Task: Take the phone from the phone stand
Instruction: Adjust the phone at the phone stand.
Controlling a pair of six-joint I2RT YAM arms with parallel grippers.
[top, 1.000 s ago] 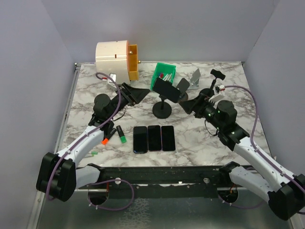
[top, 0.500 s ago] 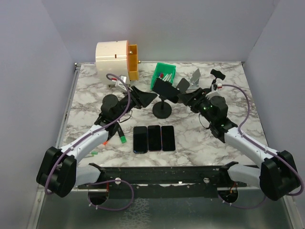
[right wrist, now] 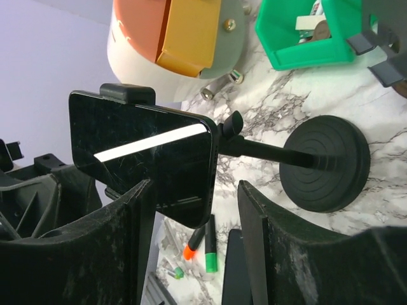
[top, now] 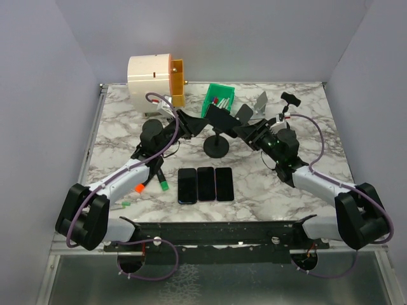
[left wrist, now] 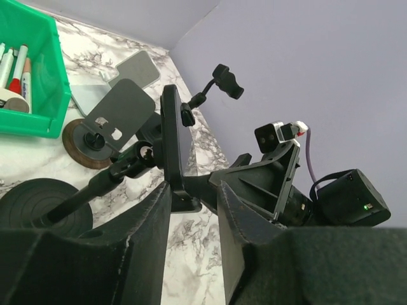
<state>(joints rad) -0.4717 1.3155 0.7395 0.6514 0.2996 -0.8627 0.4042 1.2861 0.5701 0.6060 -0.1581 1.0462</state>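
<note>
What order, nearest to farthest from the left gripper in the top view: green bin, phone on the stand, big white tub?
1. Phone on the stand, right at the left gripper.
2. Green bin, just behind.
3. White tub, back left corner.

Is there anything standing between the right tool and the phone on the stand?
Nothing visible does. The right tool faces the screen of the phone directly, with its jaws open. The stand only grips two opposite edges of the phone, and the left tool waits on the phone's other side.
</note>
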